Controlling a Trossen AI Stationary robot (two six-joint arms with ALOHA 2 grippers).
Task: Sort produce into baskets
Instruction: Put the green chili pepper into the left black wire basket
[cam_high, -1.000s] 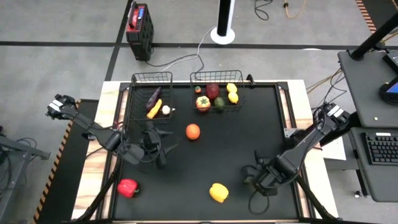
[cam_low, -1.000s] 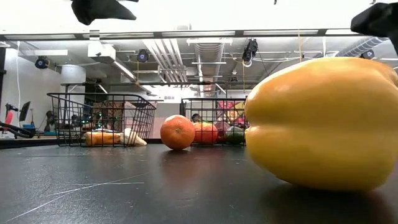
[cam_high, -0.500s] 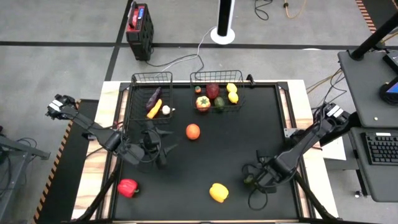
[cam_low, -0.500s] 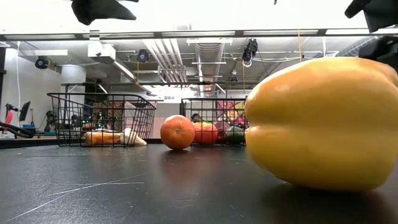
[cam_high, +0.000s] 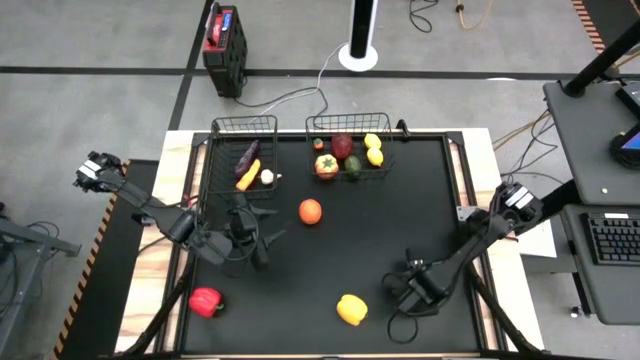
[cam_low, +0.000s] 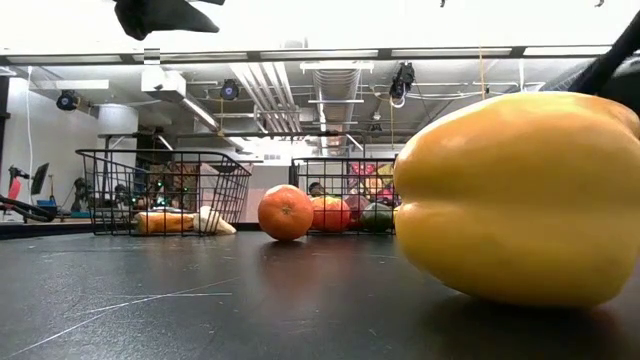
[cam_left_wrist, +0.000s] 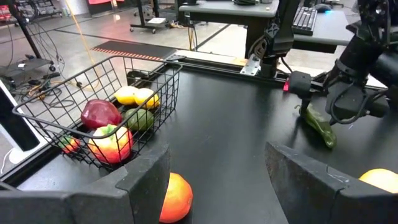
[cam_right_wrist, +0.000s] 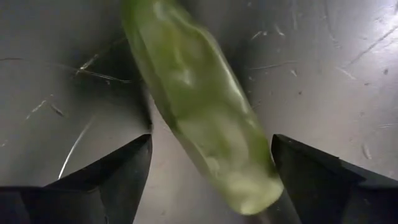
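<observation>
A long green pepper (cam_right_wrist: 205, 118) lies on the black table (cam_high: 420, 200) at the near right; it also shows in the left wrist view (cam_left_wrist: 318, 126). My right gripper (cam_high: 412, 290) is open just above it, one finger on either side, touching nothing that I can see. My left gripper (cam_high: 247, 238) is open and empty near the narrower basket (cam_high: 243, 150). An orange (cam_high: 310, 211), a red pepper (cam_high: 205, 301) and a yellow pepper (cam_high: 351, 309) lie loose on the table. The wider basket (cam_high: 350, 135) holds lemons, an avocado and red produce.
The narrower basket holds an eggplant, a yellow piece and garlic. Both baskets stand at the table's far edge. In the low view the yellow pepper (cam_low: 520, 200) fills the right side and the orange (cam_low: 285, 212) stands before the baskets.
My right gripper has come down over the green pepper near the table's near right, and its arm has swung inward. The green pepper and the other produce have stayed in place.
</observation>
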